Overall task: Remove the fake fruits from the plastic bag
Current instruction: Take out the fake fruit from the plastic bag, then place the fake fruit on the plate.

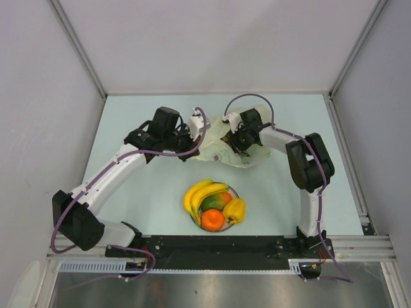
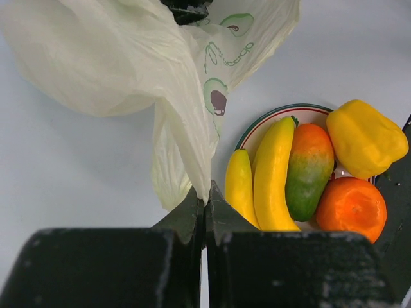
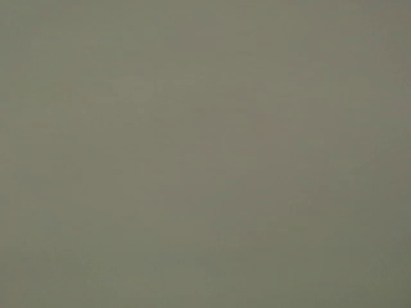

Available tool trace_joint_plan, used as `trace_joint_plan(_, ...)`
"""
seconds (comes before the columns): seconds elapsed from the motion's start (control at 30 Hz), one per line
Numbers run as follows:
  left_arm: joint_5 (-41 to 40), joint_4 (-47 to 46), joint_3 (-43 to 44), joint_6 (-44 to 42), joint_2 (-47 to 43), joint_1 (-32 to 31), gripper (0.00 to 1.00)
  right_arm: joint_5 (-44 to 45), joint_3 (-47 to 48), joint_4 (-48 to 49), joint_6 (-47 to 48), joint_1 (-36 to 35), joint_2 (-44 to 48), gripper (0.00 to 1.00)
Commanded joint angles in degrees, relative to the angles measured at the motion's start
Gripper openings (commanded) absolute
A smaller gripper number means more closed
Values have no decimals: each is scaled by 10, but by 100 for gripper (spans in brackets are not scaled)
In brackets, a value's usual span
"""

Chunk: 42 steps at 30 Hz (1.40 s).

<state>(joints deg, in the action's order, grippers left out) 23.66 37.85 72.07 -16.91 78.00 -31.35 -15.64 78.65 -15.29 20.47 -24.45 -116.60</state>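
The plastic bag [image 1: 218,153] lies crumpled at the middle back of the table, thin and pale yellowish. My left gripper [image 1: 194,142] [image 2: 205,196] is shut on a fold of the plastic bag [image 2: 128,58] and holds it up. My right gripper [image 1: 239,144] reaches into the bag from the right; its wrist view is a blank grey-green, so its jaws do not show. On the plate [image 1: 234,192] [image 2: 273,117] in front lie fake fruits: a yellow banana bunch [image 1: 200,192] [image 2: 273,173], a mango [image 1: 218,201] [image 2: 309,170], an orange [image 1: 212,220] [image 2: 352,206] and a yellow lumpy fruit [image 1: 234,210] [image 2: 365,136].
The plate stands near the front middle, between the two arm bases. Grey walls with metal rails [image 1: 350,154] close the table in at the sides and back. The black base bar [image 1: 212,247] runs along the near edge.
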Motion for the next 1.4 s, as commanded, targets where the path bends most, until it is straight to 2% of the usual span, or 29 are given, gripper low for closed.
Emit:
trace_joint_plan(0.0, -5, -7, 1, 1, -9, 2, 0, 11, 35, -1, -16, 11, 1, 28)
trace_joint_plan(0.03, -6, -7, 1, 2, -10, 2, 0, 1, 36, -2, -12, 12, 3, 11)
trace_joint_plan(0.07, -5, -8, 0, 1, -9, 2, 0, -1, 39, -4, -10, 10, 14, 1)
trace_joint_plan(0.1, -5, -6, 0, 1, -8, 3, 0, -1, 41, -5, -9, 7, 19, 0)
trace_joint_plan(0.23, -5, -12, 0, -1, -5, 3, 0, -27, 46, -20, -1, 2, 66, 0)
trace_joint_plan(0.33, -5, -17, 2, -1, -1, 3, 0, 72, 55, -12, -43, -17, 99, 0)
trace_joint_plan(0.47, -5, -25, 6, 5, 1, 3, 1, 25, 84, -115, 18, -26, 133, 0)
trace_joint_plan(0.63, -2, -30, 37, 12, 13, 3, 0, 39, 91, -233, 31, -28, 187, 0)
trace_joint_plan(0.73, -6, -33, 57, 15, 18, 3, 0, 24, 70, -275, 46, -19, 235, 0)
trace_joint_plan(0.97, -30, -45, 66, 16, 8, 3, 0, 84, -2, -348, 104, -10, 326, 0)
trace_joint_plan(1.07, -35, -51, 64, 28, 0, 3, 0, 50, -17, -387, 139, -4, 345, 0)
trace_joint_plan(1.27, -25, -51, 62, 36, -7, 4, 0, 35, -21, -439, 165, -42, 377, 0)
trace_joint_plan(1.37, -27, -55, 48, 34, -18, 3, 0, 39, -30, -461, 195, -72, 422, 0)
